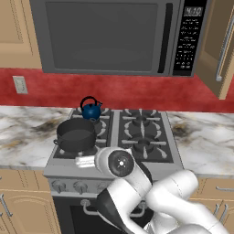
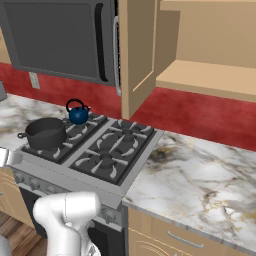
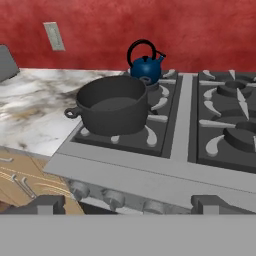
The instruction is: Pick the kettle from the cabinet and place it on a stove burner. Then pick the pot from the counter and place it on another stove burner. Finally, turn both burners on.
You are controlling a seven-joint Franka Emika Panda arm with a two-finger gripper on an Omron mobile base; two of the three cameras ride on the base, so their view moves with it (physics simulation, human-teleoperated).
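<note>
Kettle [image 1: 91,109]: you see it on the far left burner.
Pot [image 1: 76,134]: on the near left burner, just before the kettle.
Jaws: wide open, holding nothing, near the knobs [image 3: 114,198].

A home kitchen is showing here. A grey steel range [image 3: 150,172] with black grates and front knobs is sitting just ahead of the open jaws, set into a marble counter [image 1: 27,132] over tan doors. A microwave [image 1: 114,36] and tan wall cabinet [image 2: 200,75] are hanging above, against a red backsplash [image 3: 100,30].
</note>
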